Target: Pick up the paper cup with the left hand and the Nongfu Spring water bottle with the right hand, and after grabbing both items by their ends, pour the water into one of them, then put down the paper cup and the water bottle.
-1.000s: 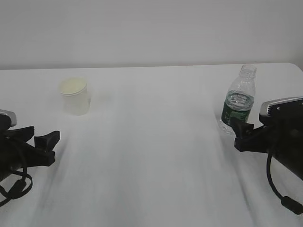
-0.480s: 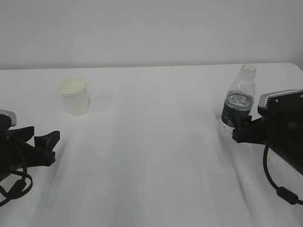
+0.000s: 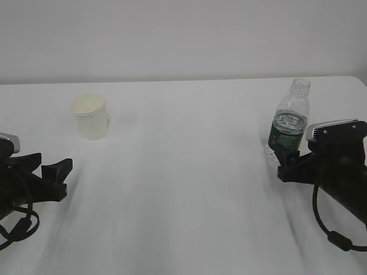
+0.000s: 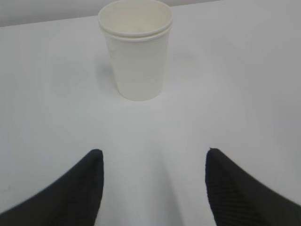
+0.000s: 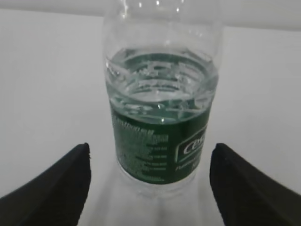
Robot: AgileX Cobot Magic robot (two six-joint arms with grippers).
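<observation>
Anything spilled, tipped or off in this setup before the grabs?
Nothing stands out. The paper cup stands upright on the table, as does the water bottle, uncapped, water inside. No puddle shows. Both pincers, left and right, are open, neither touching anything.

A white table [image 3: 183, 189] fills most of the exterior view, its surface plain and matte with faint soft shadows. Behind the table's far edge rises a pale grey-white wall [image 3: 183, 34], bare and evenly lit. At the table's far right, the corner is rounded.
</observation>
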